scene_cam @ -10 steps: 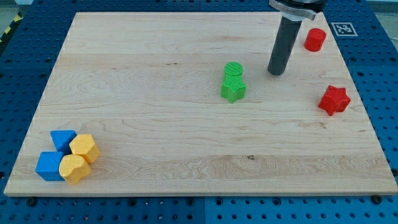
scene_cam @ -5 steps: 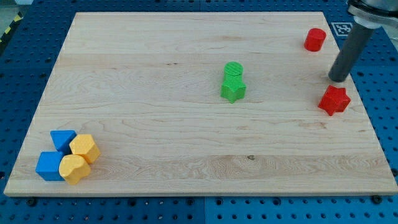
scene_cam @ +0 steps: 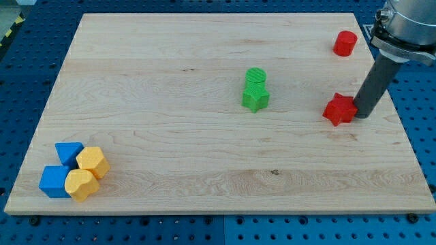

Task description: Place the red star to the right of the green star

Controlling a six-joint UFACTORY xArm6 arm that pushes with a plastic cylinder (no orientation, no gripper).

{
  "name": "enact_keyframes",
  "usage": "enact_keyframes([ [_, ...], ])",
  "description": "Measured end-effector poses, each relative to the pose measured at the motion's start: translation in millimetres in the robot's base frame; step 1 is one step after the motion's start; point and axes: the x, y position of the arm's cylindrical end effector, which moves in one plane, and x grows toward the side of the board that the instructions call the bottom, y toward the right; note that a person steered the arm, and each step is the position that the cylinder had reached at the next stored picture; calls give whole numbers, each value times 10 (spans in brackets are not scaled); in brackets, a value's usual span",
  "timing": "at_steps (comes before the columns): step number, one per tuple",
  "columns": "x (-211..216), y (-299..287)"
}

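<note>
The red star lies on the wooden board at the view's right. My tip touches the red star's right side. The green star lies near the board's middle, well to the left of the red star, with a green cylinder touching it just above.
A red cylinder stands near the board's top right corner. At the bottom left is a cluster of two blue blocks and two yellow blocks.
My tip swung from beside the green blocks to the view's right, moved in right of the red star and pushed it leftward by about one block's width.
</note>
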Motion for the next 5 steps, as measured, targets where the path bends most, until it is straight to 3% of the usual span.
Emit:
enact_keyframes([
  [2, 253, 11],
  [3, -94, -74],
  [5, -43, 26],
])
